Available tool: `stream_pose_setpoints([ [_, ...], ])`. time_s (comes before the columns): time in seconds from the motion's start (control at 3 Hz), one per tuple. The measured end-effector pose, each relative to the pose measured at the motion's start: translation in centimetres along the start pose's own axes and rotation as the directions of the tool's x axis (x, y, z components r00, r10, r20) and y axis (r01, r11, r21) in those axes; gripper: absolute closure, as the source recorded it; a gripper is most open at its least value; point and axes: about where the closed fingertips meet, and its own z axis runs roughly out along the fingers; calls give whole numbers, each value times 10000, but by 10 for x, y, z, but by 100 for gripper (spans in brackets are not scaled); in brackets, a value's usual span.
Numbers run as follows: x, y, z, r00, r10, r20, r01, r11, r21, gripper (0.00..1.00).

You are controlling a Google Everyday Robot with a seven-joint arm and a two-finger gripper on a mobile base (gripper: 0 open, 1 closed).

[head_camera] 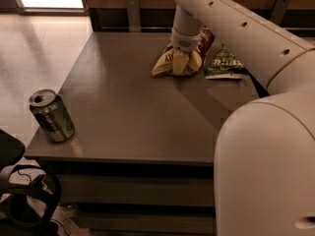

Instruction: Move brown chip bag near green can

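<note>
Our pincer [185, 63] is down on the crinkly brown-and-cream chip bag [162, 67], far side of the grey worktop [128, 107]; we can't tell if it's clamped. The small green metal can [51, 117] stands at the near-left corner, well apart. By our read, the whole carry remains

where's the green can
In the camera view the green can stands at the near-left corner of the table, far from the brown chip bag under the pincer at the back.

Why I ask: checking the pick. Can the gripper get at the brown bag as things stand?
Likely yes: the gripper sits right on the brown bag, far across the table, with nothing between them; the green bag lies apart beside it.
</note>
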Motion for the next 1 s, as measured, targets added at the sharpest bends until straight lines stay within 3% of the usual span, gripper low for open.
stream_pose_setpoints([
  [1.0, 0, 0, 0, 10000, -2, 0, 2, 10000, 2, 100],
])
